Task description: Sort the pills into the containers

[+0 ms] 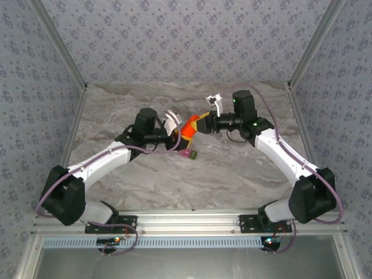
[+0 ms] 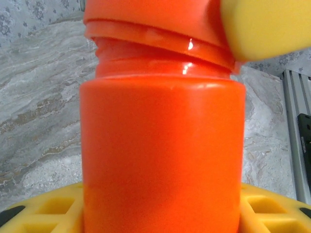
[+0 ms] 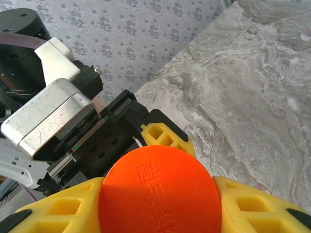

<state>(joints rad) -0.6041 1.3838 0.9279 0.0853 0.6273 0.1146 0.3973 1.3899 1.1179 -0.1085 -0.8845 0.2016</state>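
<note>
An orange bottle hangs tilted above the table's middle, held from both sides. My left gripper is shut on the bottle's body, with its yellow fingers on either side. My right gripper is shut on the bottle's orange cap, and its yellow fingers flank the round lid. The containers, a small joined pink and olive-green pair, lie on the table just below the bottle. The pills are hidden.
The grey marble table is walled by patterned panels at the back and sides. An aluminium rail runs along the near edge by the arm bases. The left arm's wrist body sits close behind the cap.
</note>
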